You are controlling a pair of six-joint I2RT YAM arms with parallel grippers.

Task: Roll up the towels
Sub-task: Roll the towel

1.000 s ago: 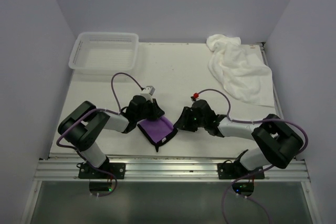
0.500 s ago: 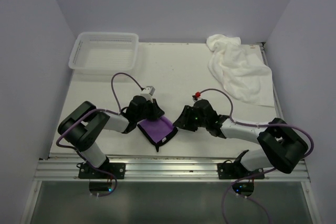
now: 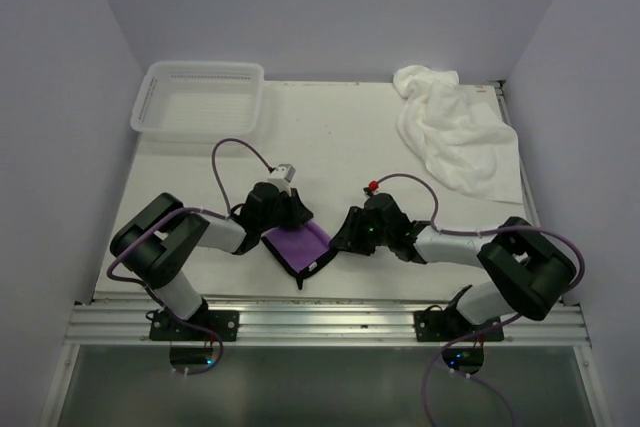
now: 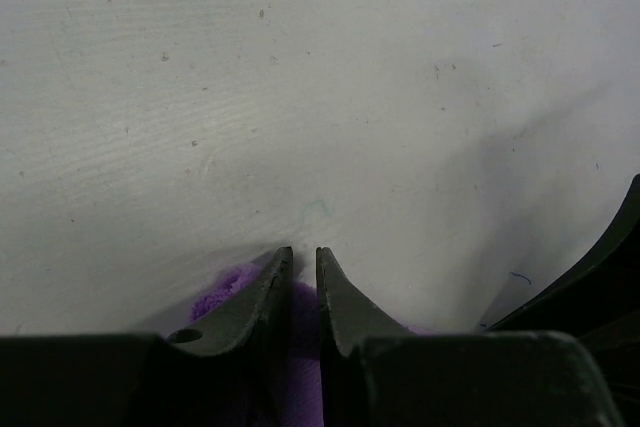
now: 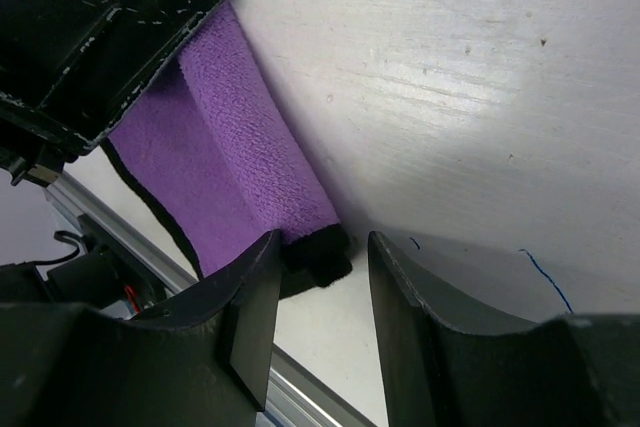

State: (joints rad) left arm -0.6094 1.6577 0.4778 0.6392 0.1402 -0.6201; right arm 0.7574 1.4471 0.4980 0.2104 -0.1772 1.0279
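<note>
Two towels and one white plastic mesh basket on the worktop: the small purple cloth with dark trim is partly rolled at near centre between the two arms, and the large fluffy white towel lies crumpled at the far right corner, well apart from it, with the basket far left. Left claw has its fingers nearly together, pinched on the purple cloth. Right claw has its fingers apart, straddling the roll's dark-trimmed end.
</note>
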